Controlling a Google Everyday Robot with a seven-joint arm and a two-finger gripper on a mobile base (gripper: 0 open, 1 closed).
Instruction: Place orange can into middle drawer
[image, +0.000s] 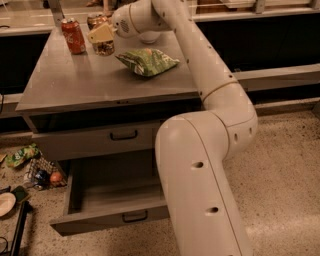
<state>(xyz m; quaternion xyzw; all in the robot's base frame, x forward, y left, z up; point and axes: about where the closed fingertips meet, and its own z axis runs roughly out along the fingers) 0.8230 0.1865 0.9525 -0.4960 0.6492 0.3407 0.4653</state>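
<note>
The orange can stands at the far left of the grey cabinet top, right of the red can. My gripper reaches in from the right and is shut on the orange can's upper part, a tan finger lying across it. I cannot tell whether the can's base still touches the top. The middle drawer is pulled open below, low at the cabinet's front, with its black handle facing me. It looks empty.
A bright red can stands just left of the orange can. A green chip bag lies mid-top. The upper drawer front is closed. My own arm covers the drawer's right side. Litter lies on the floor at left.
</note>
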